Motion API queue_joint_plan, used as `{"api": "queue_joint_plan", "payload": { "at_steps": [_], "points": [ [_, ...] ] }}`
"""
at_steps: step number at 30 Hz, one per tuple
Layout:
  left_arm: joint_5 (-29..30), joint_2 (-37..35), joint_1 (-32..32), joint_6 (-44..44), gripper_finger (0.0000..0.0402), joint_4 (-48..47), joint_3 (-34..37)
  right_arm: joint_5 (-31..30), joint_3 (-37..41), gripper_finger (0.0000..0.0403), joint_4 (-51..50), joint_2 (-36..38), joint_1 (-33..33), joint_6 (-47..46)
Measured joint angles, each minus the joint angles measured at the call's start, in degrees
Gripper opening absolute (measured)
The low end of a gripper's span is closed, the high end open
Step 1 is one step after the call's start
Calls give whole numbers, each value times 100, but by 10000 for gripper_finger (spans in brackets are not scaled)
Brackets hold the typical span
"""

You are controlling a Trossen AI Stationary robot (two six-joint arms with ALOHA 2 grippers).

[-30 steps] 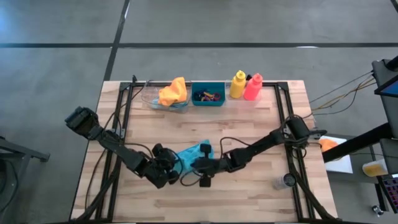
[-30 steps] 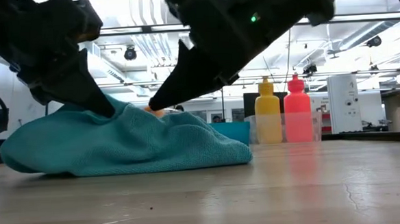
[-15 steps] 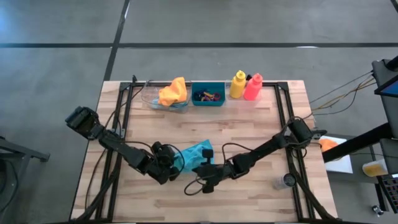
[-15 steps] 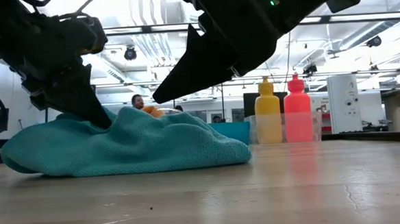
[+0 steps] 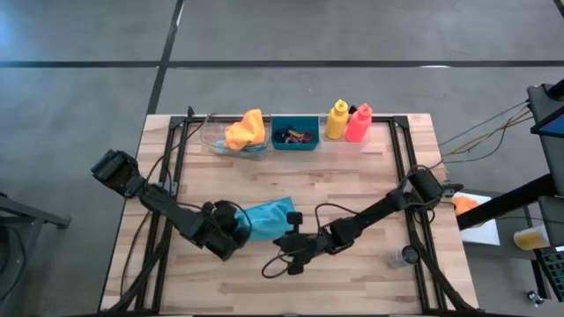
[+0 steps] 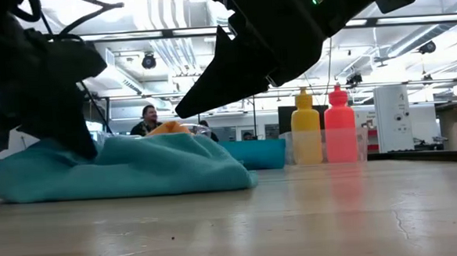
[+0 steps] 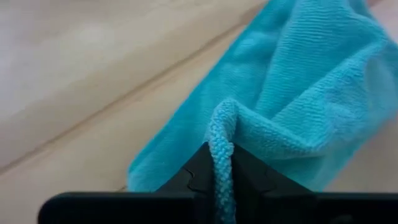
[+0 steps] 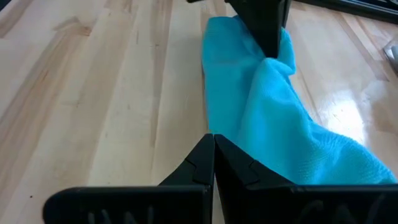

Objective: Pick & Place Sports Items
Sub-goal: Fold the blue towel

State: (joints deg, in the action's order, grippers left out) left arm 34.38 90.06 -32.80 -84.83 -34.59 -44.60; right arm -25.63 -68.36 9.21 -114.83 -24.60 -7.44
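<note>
Grey concrete floor surrounds a pale wooden bench (image 5: 352, 185) with a black frame along its sides. Along the bench's far edge sits a row of things: a clear plastic tray (image 5: 231, 146) holding a crumpled orange cloth (image 5: 244, 130), then a teal rectangular bin (image 5: 295, 134) with small rings (image 5: 296, 136) inside, their colours hard to sort out, then a yellow bottle (image 5: 337, 120) and a pink-red bottle (image 5: 358, 123) standing upright and touching each other.

Near the middle of the bench, toward its near edge, lies a teal cloth (image 5: 267, 215), rumpled and spread flat on the wood. The left gripper (image 7: 222, 180) is at the cloth's left end, its fingers pinching a raised fold of the fabric between them; the wrist view shows the ridge of terry running down into the narrow gap. The left arm reaches in low from the bench's left edge.

The right gripper (image 8: 214, 146) hangs just off the cloth's near right side, its fingers pressed together with nothing between them, tips above bare wood beside the fabric. Its arm stretches in from the bench's right edge.

From table height a person (image 6: 147, 119) shows in the room beyond the cloth.
</note>
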Motion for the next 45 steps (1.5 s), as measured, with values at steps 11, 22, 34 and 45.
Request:
{"api": "queue_joint_plan", "payload": {
  "at_steps": [11, 22, 34, 45],
  "points": [
    [-34, 0, 0, 91, 65, 112, -7, 9, 0, 8, -2, 0, -2, -33],
    [-7, 0, 0, 91, 65, 179, -37, 13, 0, 8, -94, 0, -39, -49],
    [13, 0, 0, 83, 162, 227, -120, 13, 2, 8, -140, 0, -41, -49],
    [179, -271, 0, 742, 329, 127, -398, 13, 2, 8, -168, 0, -41, -94]
  ]
}}
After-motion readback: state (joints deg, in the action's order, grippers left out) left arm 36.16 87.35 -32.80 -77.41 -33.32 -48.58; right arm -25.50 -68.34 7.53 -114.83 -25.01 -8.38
